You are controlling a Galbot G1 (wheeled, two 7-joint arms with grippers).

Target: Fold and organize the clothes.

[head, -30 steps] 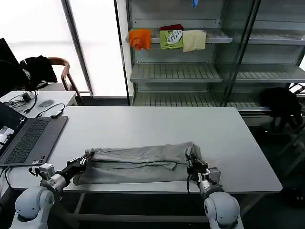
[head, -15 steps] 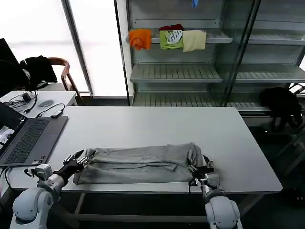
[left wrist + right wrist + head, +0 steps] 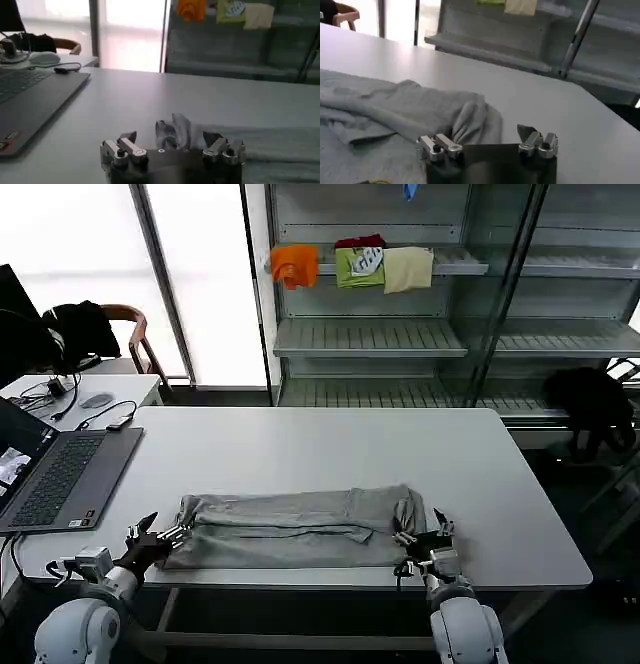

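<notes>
grey shirt (image 3: pixel 295 527) is lying folded lengthwise near the table (image 3: pixel 330 449) front edge. left gripper (image 3: pixel 152 538) & right gripper (image 3: pixel 425 536) are sitting released at its ends, gripping nothing. risk imo: a regrab pinching just the top layer, undoing the fold, or dragging cloth off the edge.

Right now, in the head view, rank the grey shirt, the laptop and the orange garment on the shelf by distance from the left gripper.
1. Grey shirt, just beside the open left gripper.
2. Laptop, on the table's left edge.
3. Orange garment, up on the back shelf.

Head view from high, facing forward and down across the tabletop (image 3: pixel 330 454) toward the shelf unit (image 3: pixel 400 334), both wrist views low, close behind each hand, skimming the same tabletop, sharing the grey shirt (image 3: pixel 295 529) and shelves.
</notes>
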